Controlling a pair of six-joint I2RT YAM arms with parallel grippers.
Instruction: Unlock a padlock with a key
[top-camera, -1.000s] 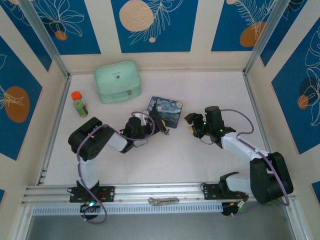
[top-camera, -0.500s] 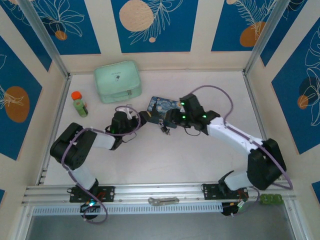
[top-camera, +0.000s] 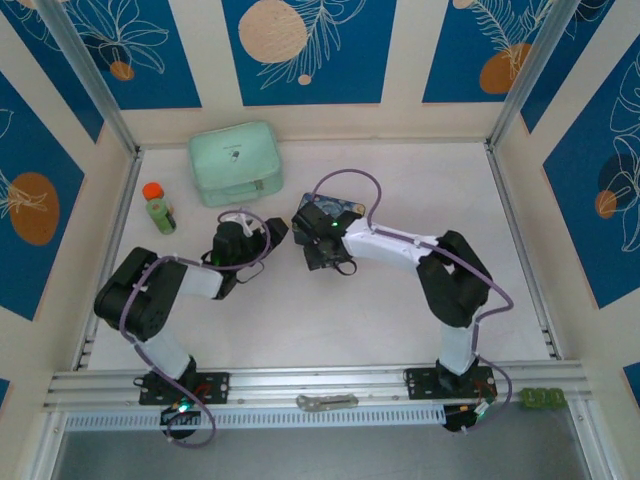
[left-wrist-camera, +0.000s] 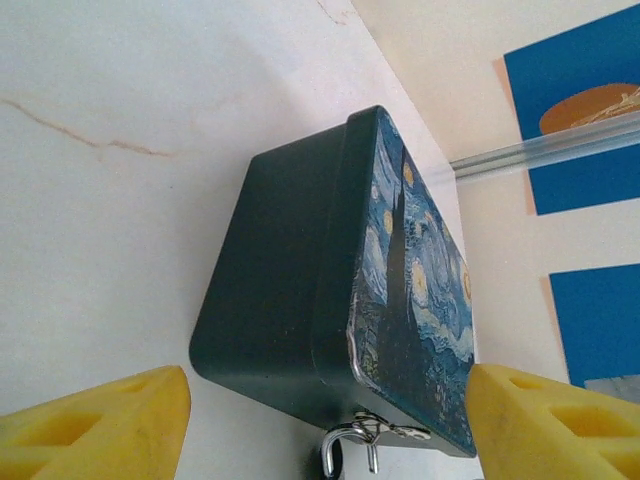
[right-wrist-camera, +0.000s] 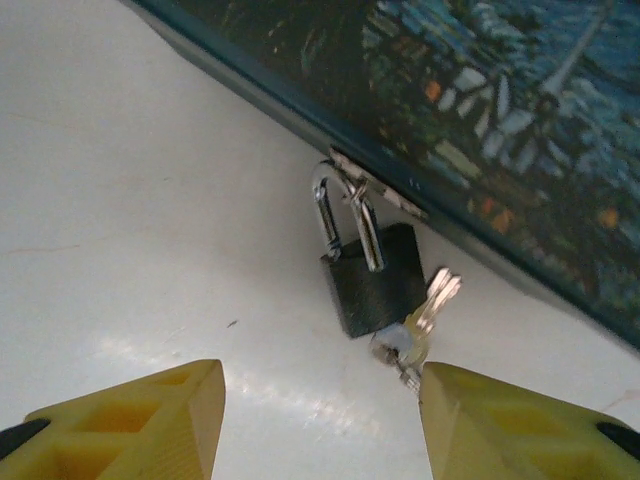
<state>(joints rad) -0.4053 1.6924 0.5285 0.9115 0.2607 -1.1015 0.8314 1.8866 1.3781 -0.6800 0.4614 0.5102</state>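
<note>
Padlock (right-wrist-camera: 372, 290) lies on the white tabletop (right-wrist-camera: 120, 200) just beside the long edge of the tin (right-wrist-camera: 520, 110), its thin shackle hooked through the tin's small metal latch and its body looking dark in the right wrist view. We see the key (right-wrist-camera: 432, 300) against the lower corner of that body, silvery and bunched with a ring; we cannot tell whether it sits in the keyhole. Right tool (right-wrist-camera: 322, 378) hovers over the tabletop just short of the padlock with its yellow fingers (right-wrist-camera: 130, 425) spread wide and nothing between them; neither finger touches the padlock or the key. From above, the right arm reaches far across to the left and covers most of the tin (top-camera: 338, 206), which rests flat near the middle of the tabletop with its painted lid up. Left tool (left-wrist-camera: 328, 385) faces the tin's dark side wall from the other side, its fingers (left-wrist-camera: 100, 425) likewise spread apart and pinching nothing, both clear of the tin. In that left wrist view we catch the shackle peeking out below the tin's near corner. Farther back on the tabletop stands a mint-green case (top-camera: 236, 162), and left of it, well apart from the tin, a small green bottle (top-camera: 158, 210) with an orange cap stands upright. On the rail at the near edge, between the two arm bases, lies a flat grey tool (top-camera: 326, 402).
</note>
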